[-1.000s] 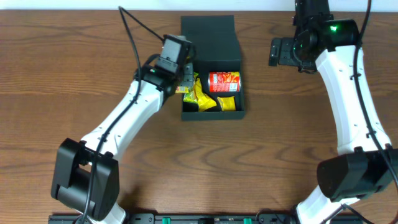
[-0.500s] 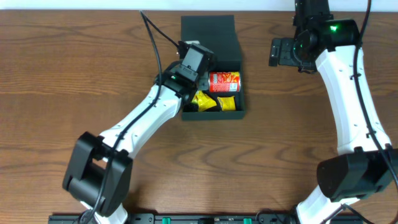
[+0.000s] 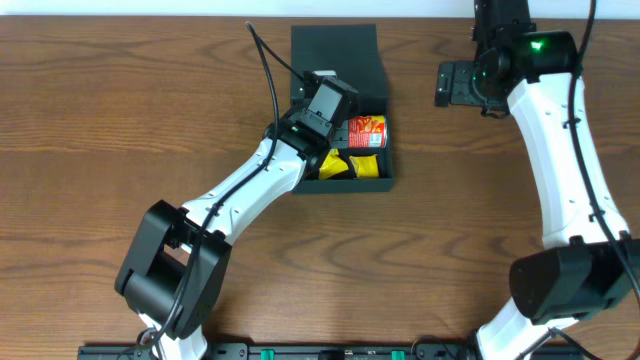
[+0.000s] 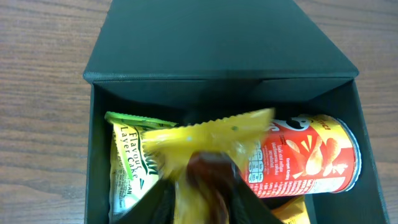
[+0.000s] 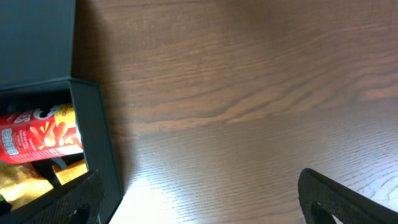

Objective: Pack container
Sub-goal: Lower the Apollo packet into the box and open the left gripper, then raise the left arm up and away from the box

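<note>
The container (image 3: 345, 185) is a dark teal square box with its flap lid (image 3: 335, 60) folded back, seen from overhead at the table's far middle. In the left wrist view my left gripper (image 4: 202, 200) hangs over the container's inside, shut on a yellow snack packet (image 4: 211, 134). Under it lie a green-and-white cake packet (image 4: 127, 168) at the left and a red chip can (image 4: 305, 155) at the right. My right gripper (image 5: 202, 205) stands open over bare table just right of the container wall (image 5: 93, 124), holding nothing.
Another yellow packet (image 3: 368, 166) lies in the container's front right corner. The brown wooden table (image 3: 120, 120) spreads to both sides. The right arm (image 3: 560, 170) runs down the right side of the table.
My left gripper has carried the yellow packet rightward from the container's left edge to over its inside. The right arm has not moved.
</note>
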Robot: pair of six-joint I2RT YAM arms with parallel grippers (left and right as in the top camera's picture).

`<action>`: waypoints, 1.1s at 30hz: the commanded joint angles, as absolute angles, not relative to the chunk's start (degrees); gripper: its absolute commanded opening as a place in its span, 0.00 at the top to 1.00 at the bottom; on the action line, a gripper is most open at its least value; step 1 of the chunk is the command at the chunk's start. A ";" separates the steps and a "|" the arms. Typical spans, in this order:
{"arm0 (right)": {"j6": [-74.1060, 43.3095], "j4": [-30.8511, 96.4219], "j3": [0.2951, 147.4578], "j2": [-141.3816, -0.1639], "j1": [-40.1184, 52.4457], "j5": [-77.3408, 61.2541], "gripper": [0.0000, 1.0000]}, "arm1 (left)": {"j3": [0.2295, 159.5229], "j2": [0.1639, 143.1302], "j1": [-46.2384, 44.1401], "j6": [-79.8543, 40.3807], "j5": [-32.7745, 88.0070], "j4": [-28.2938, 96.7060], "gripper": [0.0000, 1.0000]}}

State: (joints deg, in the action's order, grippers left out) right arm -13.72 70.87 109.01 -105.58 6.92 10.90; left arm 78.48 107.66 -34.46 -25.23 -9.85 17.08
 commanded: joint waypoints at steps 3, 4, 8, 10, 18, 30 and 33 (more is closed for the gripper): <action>-11.46 70.48 109.71 -106.08 6.33 12.27 0.01 | 79.66 109.43 -34.54 -24.43 -7.86 17.04 0.60; -11.46 70.50 109.71 -106.08 6.28 12.27 0.01 | 79.66 109.43 -34.54 -24.43 -7.88 17.02 0.61; -11.46 70.35 109.71 -106.08 6.28 12.43 0.01 | 79.68 109.30 -34.30 -21.91 -9.82 14.39 0.62; -11.49 70.06 109.71 -106.08 6.28 13.37 0.01 | 80.16 108.40 -34.04 -16.58 -14.09 11.57 0.55; -13.47 69.95 109.71 -106.08 6.31 11.49 0.01 | 92.18 103.46 -31.94 -2.59 -28.14 14.83 0.44; -10.61 69.80 109.71 -106.08 6.31 2.31 0.01 | 98.87 93.67 -30.39 6.46 -29.10 39.57 0.05; -10.22 69.87 109.71 -106.08 6.31 0.91 0.01 | 98.87 91.88 -29.19 6.35 -26.00 45.91 0.05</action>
State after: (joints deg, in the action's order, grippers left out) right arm -11.57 69.80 109.01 -105.58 6.92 4.40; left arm 98.28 93.71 -30.11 3.90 -27.42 44.36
